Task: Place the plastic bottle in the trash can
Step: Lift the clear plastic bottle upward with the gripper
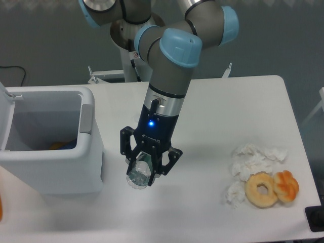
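gripper (pixel 148 161) clamped on clear plastic bottle (pixel 139 176), ridged base toward camera, just right of white trash can (pixel 86 152).

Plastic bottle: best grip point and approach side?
Grip the plastic bottle across its round mid-body, coming from above. It seems to lie tilted with the ridged base toward the camera, so the sides give two opposed faces. The end effector already straddles it this way; whether it is closed isn't clear.
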{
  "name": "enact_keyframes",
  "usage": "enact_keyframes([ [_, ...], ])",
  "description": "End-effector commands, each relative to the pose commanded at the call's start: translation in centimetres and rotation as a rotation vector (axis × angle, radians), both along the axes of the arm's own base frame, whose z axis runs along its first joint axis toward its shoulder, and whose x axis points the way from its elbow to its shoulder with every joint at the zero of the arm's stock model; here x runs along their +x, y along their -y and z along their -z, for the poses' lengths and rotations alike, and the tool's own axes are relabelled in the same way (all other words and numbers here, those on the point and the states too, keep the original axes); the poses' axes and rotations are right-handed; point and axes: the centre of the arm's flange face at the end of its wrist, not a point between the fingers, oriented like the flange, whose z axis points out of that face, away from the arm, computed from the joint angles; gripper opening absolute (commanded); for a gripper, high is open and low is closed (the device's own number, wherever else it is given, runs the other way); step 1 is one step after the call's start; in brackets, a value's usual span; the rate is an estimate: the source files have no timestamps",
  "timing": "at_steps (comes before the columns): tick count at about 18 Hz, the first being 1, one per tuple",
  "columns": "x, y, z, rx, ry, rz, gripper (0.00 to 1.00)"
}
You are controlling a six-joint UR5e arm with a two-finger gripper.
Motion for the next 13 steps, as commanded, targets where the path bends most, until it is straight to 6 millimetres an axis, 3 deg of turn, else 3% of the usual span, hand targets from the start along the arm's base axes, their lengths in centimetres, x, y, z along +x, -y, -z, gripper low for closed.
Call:
enact_keyframes([
  [7, 0.1, 0.2, -0.4, 0.02, 0.021, -0.001, 0.57],
  [13, 0.5, 0.5, -2.0, 0.053, 0.024, -0.003, 0.57],
])
